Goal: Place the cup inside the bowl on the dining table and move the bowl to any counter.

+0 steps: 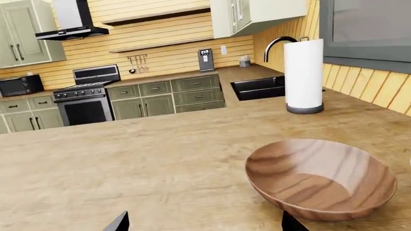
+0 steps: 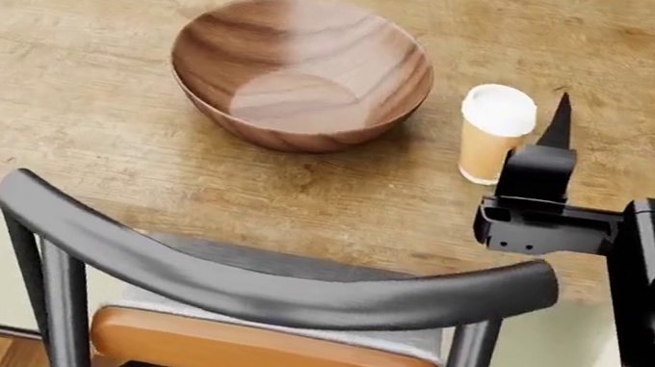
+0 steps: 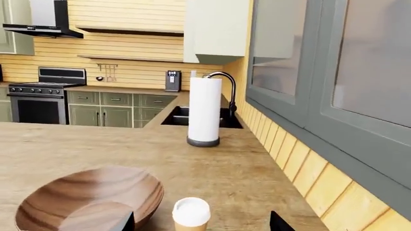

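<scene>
Nearest, a chair back (image 2: 274,283) is noted; beyond it, right of the bowl (image 2: 302,73), the light, crushable cup (image 2: 494,133) is best pinched mid-wall by the spread right gripper (image 3: 202,222).

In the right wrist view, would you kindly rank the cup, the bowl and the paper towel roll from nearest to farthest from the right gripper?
1. The cup, just ahead of the right gripper.
2. The bowl, beside the cup.
3. The paper towel roll, upright far back near the sink.
</scene>
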